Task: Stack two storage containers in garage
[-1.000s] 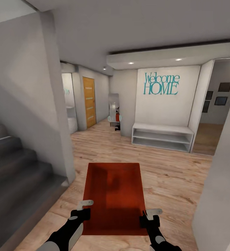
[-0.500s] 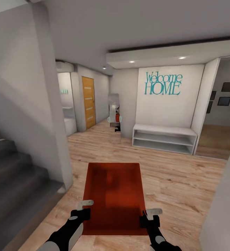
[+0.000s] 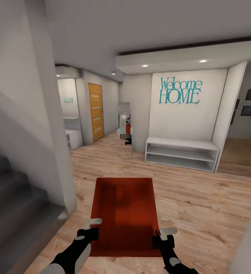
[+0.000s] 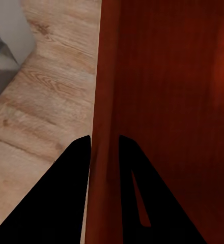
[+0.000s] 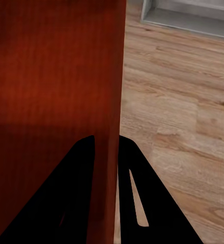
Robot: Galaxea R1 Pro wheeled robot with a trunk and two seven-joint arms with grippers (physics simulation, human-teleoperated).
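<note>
Carrying a storage container (image 3: 123,215) out in front of its trunk, the robot rolls across a hallway's wood plank floor (image 3: 194,201), each arm pinching one of the box's long side walls. The left gripper (image 3: 90,227) is clamped on the left wall, one finger inside the box and one outside, as the left wrist view makes plain; the right gripper (image 3: 162,236) grips the right wall in the same fashion, jaws narrowed to the thickness of the thin panel. The red-orange box is open at the top and looks empty (its far end reaches well ahead of the grippers, unsupported).

Risks from here are mostly those of transit. Both grips sit near the box's near end, so a jolt or sharp turn could likely lever the far end downward and let the thin walls slide between the fingers. A grey wall corner (image 3: 61,167) beside a staircase (image 3: 15,205) stands close on the left, and a swing that way could knock the box askew. If the arms drift apart or together, the walls might flex and one hold could fail.

Teal lettering (image 3: 180,91) on the white wall ahead reads "Welcome HOME", above a low white bench shelf (image 3: 182,152). A small teal sign (image 3: 67,100) in the room to the left of the orange door (image 3: 96,112) is too blurred to read.
</note>
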